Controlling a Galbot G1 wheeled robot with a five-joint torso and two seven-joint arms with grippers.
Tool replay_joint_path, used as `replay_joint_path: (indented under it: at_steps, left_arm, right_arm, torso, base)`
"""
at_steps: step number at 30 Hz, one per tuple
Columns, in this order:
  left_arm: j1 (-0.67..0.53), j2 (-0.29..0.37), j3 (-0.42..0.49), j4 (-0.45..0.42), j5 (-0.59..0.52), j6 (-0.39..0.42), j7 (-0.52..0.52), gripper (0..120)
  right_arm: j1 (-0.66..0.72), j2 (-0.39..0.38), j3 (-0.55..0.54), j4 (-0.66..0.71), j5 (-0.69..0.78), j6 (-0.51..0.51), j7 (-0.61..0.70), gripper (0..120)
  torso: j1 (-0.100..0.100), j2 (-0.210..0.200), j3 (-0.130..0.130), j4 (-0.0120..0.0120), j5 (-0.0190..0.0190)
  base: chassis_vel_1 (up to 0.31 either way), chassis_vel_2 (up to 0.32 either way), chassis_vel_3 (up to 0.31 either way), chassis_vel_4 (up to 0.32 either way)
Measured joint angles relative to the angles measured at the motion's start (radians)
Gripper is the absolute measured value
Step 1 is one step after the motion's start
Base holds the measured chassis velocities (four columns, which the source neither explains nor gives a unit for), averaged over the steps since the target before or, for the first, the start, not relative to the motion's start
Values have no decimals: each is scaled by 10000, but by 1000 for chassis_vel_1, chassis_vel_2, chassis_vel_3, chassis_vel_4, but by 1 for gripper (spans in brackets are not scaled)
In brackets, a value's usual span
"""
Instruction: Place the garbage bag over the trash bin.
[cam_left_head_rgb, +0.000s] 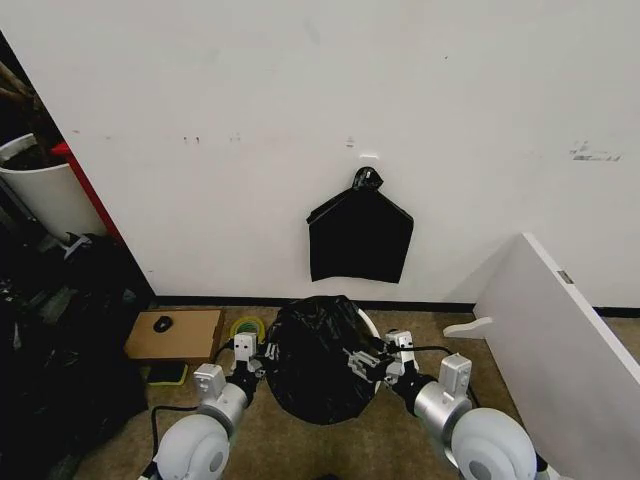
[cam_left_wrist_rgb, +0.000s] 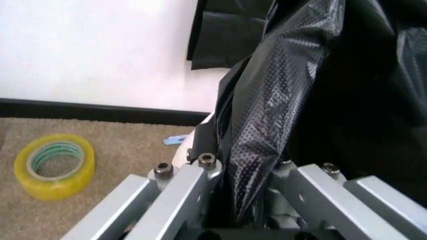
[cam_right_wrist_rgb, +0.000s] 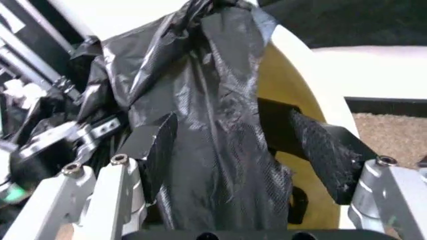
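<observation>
The black garbage bag (cam_left_head_rgb: 318, 358) is draped over the round white trash bin, whose rim (cam_left_head_rgb: 371, 323) shows at the far right side. My left gripper (cam_left_head_rgb: 262, 353) is at the bag's left edge. In the left wrist view the left gripper (cam_left_wrist_rgb: 243, 167) is shut on a fold of the bag (cam_left_wrist_rgb: 280, 100). My right gripper (cam_left_head_rgb: 366, 362) is at the bag's right edge. In the right wrist view the right gripper (cam_right_wrist_rgb: 237, 147) stands open, its pads (cam_right_wrist_rgb: 155, 145) wide apart, with a hanging fold of the bag (cam_right_wrist_rgb: 213, 115) between them and the bin's pale wall (cam_right_wrist_rgb: 300, 95) behind.
A flat black bundle (cam_left_head_rgb: 360, 238) hangs on the white wall behind the bin. A yellow tape roll (cam_left_head_rgb: 245, 327) and a cardboard box (cam_left_head_rgb: 190, 335) lie at the left. A white board (cam_left_head_rgb: 565, 320) leans at the right. A taller white bin (cam_left_head_rgb: 40, 190) and dark clutter stand far left.
</observation>
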Motion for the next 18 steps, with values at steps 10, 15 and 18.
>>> replay_joint_path:
  at_steps: [10,15,18]
  left_arm:
    - [69,-19,5,-107,70,-1,17,0]
    - [67,-20,-40,-102,157,-46,29,0]
    - [59,6,-82,24,346,-141,18,0]
  right_arm:
    - [454,226,-13,-210,-217,355,398,65]
    - [308,214,20,-125,-1525,850,40,63]
    - [107,45,266,306,-2613,1343,-309,62]
  torso:
    - [0,0,0,1,-1]
    - [0,0,0,0,0]
    - [1,0,1,0,-2]
  base:
    - [0,0,0,0]
    - [0,0,0,0]
    - [0,0,0,0]
